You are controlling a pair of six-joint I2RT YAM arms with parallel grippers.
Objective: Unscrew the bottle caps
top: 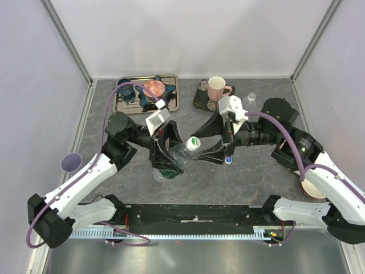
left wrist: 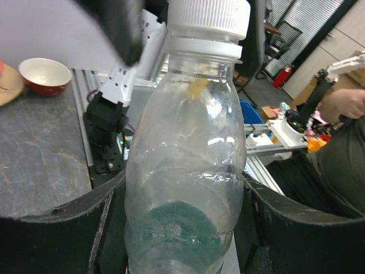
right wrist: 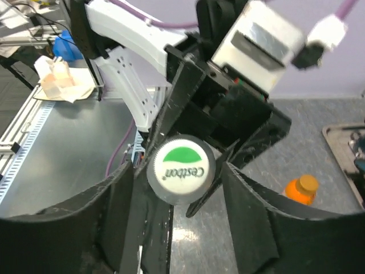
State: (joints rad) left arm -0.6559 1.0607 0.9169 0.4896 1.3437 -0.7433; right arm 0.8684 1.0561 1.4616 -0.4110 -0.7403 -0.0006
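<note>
My left gripper [top: 169, 157] is shut on the body of a clear, green-tinted bottle [left wrist: 185, 171], which it holds tilted above the table with the neck toward the right arm. The bottle's white cap with a green mark [right wrist: 181, 169] sits on the neck [top: 194, 142]. My right gripper [right wrist: 178, 172] is open around this cap, with a gap between each finger and the cap's ribbed edge. A small orange bottle with an orange cap [right wrist: 301, 190] stands on the table behind. A loose blue cap [top: 228, 160] lies on the table under the right gripper.
A metal tray [top: 171, 101] at the back holds a blue mug and a star-shaped dish. A pink mug [top: 216, 87] sits on a dark plate, with a small clear bottle [top: 251, 98] beside it. A purple cup [top: 71, 162] stands far left. A bowl [top: 311, 188] is under the right arm.
</note>
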